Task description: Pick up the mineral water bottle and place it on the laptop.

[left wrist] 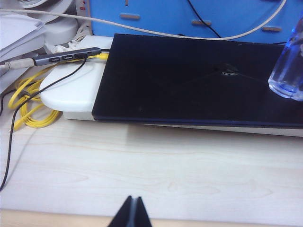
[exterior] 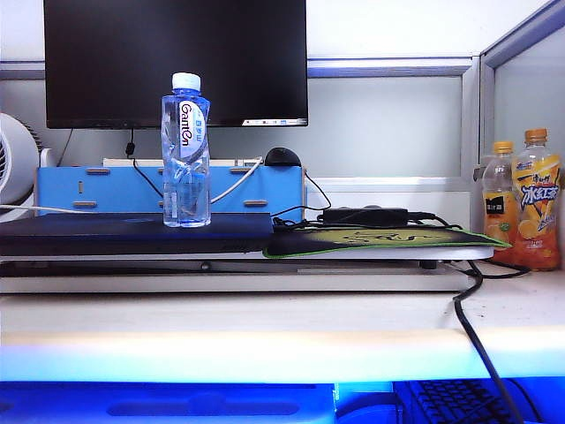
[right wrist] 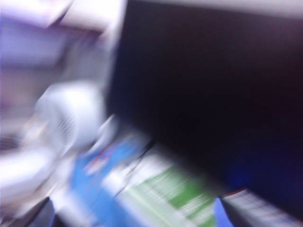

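Observation:
The mineral water bottle (exterior: 185, 155), clear with a white cap and a "Ganten" label, stands upright on the laptop (exterior: 132, 234), a flat dark slab on a white stand. In the left wrist view the laptop (left wrist: 189, 80) fills the far side, with the bottle's base (left wrist: 289, 71) at its edge. My left gripper (left wrist: 134, 210) is shut and empty, low over the wooden desk and well short of the laptop. My right gripper (right wrist: 137, 215) is open, its fingers (right wrist: 47, 215) spread wide with nothing between them; that view is heavily blurred. Neither gripper shows in the exterior view.
A black monitor (exterior: 177, 62) stands behind. A green-yellow mouse pad (exterior: 380, 240) with a power adapter (exterior: 364, 215) lies right of the laptop. Two orange-capped drink bottles (exterior: 521, 203) stand far right. A blue box (exterior: 106, 190), a white fan (exterior: 13, 163) and yellow cable (left wrist: 28, 101) are on the left.

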`<action>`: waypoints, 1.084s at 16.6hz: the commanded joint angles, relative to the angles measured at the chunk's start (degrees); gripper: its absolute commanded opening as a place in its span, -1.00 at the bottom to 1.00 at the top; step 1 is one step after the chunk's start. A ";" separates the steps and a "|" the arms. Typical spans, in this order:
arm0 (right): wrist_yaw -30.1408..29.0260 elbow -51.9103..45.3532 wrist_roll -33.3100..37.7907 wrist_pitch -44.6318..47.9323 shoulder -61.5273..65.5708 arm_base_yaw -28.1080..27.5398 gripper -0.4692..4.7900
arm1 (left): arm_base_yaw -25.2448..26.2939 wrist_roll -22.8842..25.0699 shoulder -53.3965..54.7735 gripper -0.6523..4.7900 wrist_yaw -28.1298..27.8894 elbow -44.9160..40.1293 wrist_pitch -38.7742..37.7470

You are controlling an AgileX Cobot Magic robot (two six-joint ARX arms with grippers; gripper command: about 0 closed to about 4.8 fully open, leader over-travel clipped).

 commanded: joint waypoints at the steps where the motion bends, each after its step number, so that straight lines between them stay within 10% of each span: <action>1: 10.38 1.01 -3.52 -5.33 -8.74 -0.63 0.28 | 0.00 0.07 -0.11 -0.77 0.17 0.00 0.04; 6: 20.85 1.01 -7.52 -20.06 -26.99 -1.05 -0.66 | 0.00 0.07 -0.11 -0.77 0.17 0.00 0.07; 18: 27.45 0.66 -7.39 -55.47 -55.45 -1.01 -0.83 | 0.00 0.09 -0.11 -0.77 0.17 0.00 0.07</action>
